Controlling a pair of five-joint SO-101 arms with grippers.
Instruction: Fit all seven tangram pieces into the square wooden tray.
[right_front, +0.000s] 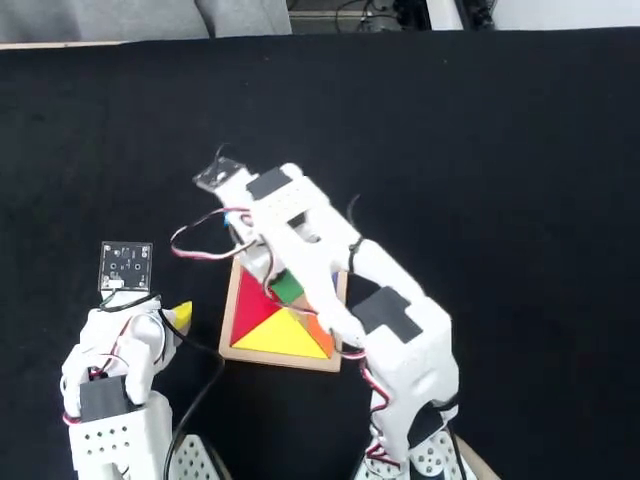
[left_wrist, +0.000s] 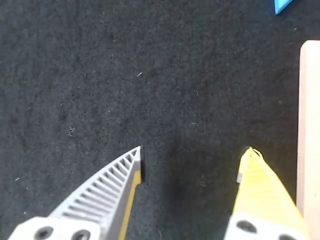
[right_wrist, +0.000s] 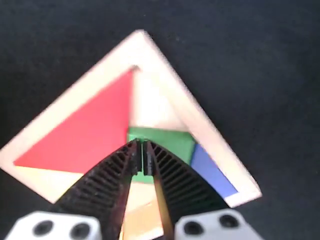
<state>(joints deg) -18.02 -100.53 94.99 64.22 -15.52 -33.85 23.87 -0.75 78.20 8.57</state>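
Observation:
The square wooden tray (right_front: 281, 358) lies on the black cloth and holds a red triangle (right_front: 254, 306), a yellow triangle (right_front: 280, 336), an orange piece (right_front: 318, 330) and a green piece (right_front: 288, 288). In the right wrist view my right gripper (right_wrist: 142, 148) is shut just above the green piece (right_wrist: 167, 141), between the red triangle (right_wrist: 85, 130) and a blue piece (right_wrist: 214, 172). Part of the tray floor (right_wrist: 150, 102) is bare. My left gripper (left_wrist: 192, 155) is open and empty over the cloth, beside the tray's edge (left_wrist: 310, 125); its yellow finger (right_front: 182, 315) is near the tray.
The right arm (right_front: 300, 230) reaches over the tray and hides its far half in the high view. The corner of a blue piece (left_wrist: 282, 5) lies on the cloth beyond the left gripper. Black cloth spreads wide on all sides.

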